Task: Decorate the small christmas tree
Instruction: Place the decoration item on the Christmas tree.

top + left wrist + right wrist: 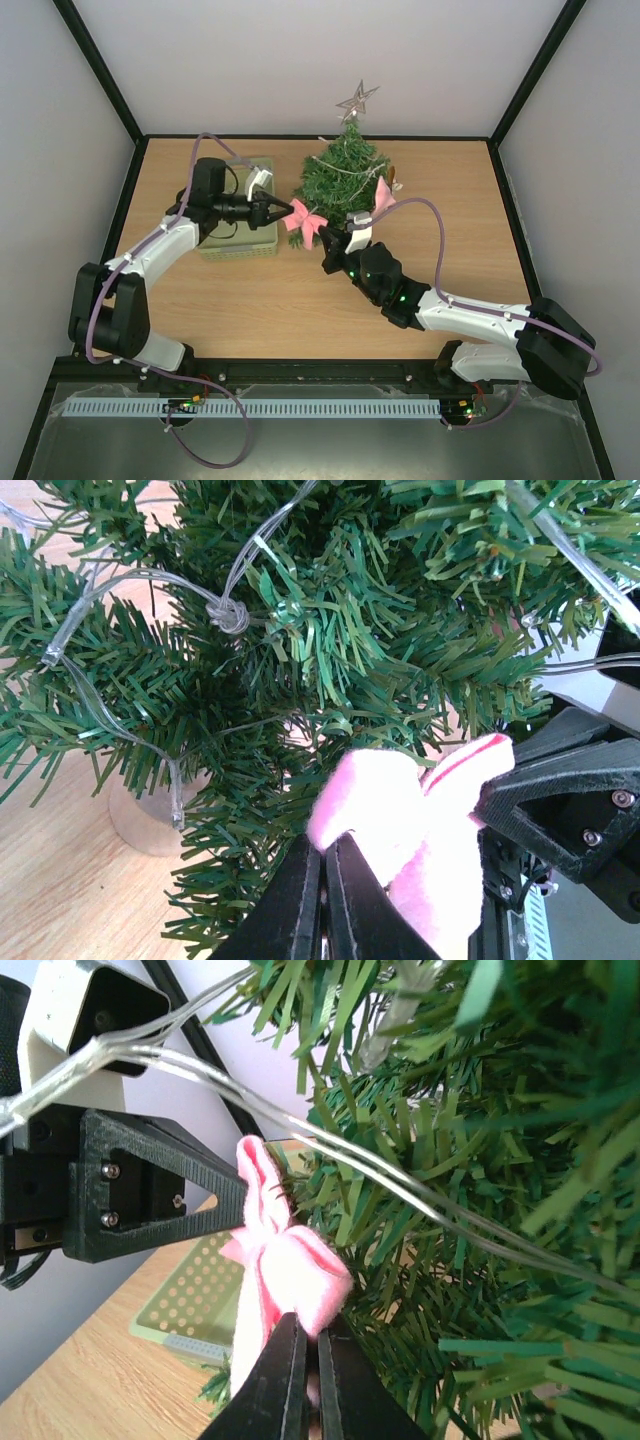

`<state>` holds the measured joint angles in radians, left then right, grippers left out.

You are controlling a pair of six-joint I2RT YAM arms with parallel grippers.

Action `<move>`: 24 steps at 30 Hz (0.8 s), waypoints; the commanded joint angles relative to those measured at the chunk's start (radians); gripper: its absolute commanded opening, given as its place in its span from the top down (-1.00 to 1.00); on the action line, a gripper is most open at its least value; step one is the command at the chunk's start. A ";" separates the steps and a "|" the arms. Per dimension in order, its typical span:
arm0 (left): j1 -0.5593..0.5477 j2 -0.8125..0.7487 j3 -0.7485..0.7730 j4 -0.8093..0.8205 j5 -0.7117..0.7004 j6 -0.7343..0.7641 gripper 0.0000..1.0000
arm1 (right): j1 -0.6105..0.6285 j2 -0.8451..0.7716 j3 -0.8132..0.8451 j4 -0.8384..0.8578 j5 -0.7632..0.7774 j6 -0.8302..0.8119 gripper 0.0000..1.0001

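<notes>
The left gripper [323,848] and the right gripper [310,1325] are each pinched tight on the same soft pink fabric bow [305,222] from opposite sides. The bow rests against the low branches of the small christmas tree [345,172], bushy and dark green. The tree stands far-centre on the wooden table [250,310], just beside a pale green perforated basket [240,246].

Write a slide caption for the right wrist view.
Right claw and left claw both pinch a pink fabric bow beside the small bushy green christmas tree.
</notes>
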<state>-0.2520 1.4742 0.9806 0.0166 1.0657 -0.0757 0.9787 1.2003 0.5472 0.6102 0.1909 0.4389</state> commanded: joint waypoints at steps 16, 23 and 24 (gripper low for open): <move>0.005 0.044 0.082 -0.109 0.033 0.094 0.89 | -0.006 -0.001 -0.024 0.028 -0.031 -0.053 0.97; 0.005 0.020 0.069 -0.080 0.007 0.061 0.75 | -0.007 -0.033 -0.034 0.022 -0.023 -0.068 0.97; 0.004 0.017 0.067 -0.076 0.005 0.055 0.74 | -0.007 -0.034 -0.036 0.022 -0.024 -0.067 0.97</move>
<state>-0.2520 1.5085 1.0313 -0.0746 1.0775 -0.0158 0.9752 1.1950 0.5190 0.6151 0.1589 0.3878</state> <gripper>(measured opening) 0.120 0.018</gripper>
